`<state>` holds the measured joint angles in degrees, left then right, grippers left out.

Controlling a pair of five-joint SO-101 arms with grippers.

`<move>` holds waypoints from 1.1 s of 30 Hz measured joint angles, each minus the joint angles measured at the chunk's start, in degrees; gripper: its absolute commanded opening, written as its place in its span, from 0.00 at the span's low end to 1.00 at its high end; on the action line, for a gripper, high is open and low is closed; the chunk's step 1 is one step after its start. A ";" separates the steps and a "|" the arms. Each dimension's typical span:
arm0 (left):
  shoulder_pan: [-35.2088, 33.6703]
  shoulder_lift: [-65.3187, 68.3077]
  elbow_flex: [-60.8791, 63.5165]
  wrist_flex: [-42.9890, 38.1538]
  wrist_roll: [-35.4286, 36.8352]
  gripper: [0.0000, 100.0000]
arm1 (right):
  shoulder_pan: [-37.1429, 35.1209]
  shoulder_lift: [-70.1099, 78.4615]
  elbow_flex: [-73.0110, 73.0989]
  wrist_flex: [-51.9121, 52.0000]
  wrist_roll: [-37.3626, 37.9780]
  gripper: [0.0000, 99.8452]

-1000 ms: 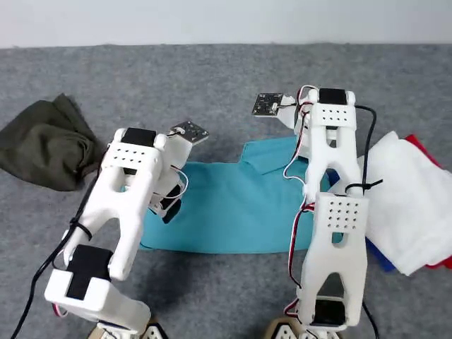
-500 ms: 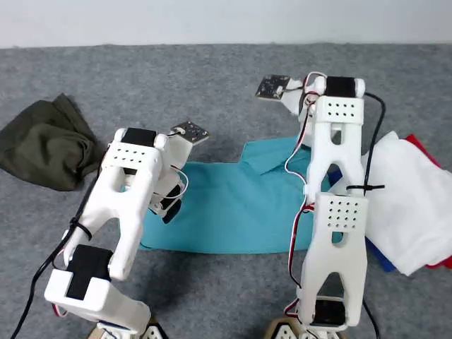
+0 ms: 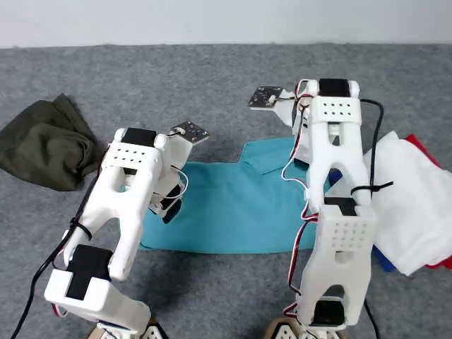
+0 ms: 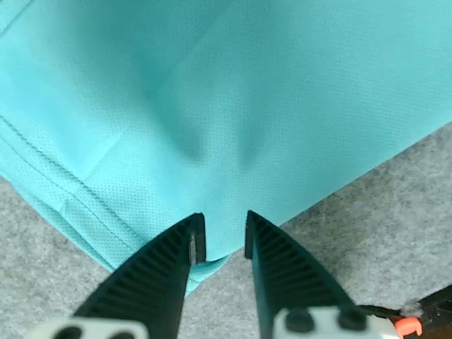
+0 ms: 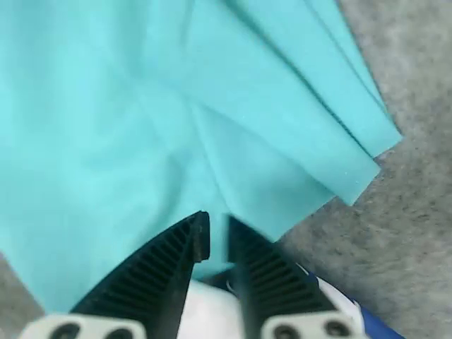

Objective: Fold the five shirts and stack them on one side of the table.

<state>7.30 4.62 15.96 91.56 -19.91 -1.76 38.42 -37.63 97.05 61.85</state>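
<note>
High view: teal shirt (image 3: 233,212) lies flat mid-table, folded pile (image 3: 417,205) at 3 o'clock; left wrist: left gripper (image 4: 220,236) jaws apart over its hem corner; right wrist: right gripper (image 5: 215,236) barely apart; floppy stuff, I'd pinch corners.

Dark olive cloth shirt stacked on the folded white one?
No, the crumpled dark olive cloth shirt lies alone at the left of the grey table, far from the folded white shirt at the right.

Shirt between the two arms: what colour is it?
The shirt is teal; high view shows it best.
</note>
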 measured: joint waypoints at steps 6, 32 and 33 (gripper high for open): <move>0.00 0.00 0.00 0.00 0.00 0.10 | -0.26 4.57 1.05 -10.20 -1.85 0.26; 0.00 0.00 0.00 0.00 0.00 0.10 | -1.32 11.52 -14.24 3.25 2.02 0.01; 0.00 0.00 0.00 0.00 0.00 0.10 | -1.23 12.04 -14.42 3.25 1.41 0.01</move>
<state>7.30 4.62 15.96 91.56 -19.91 -2.99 50.46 -52.04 100.31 63.25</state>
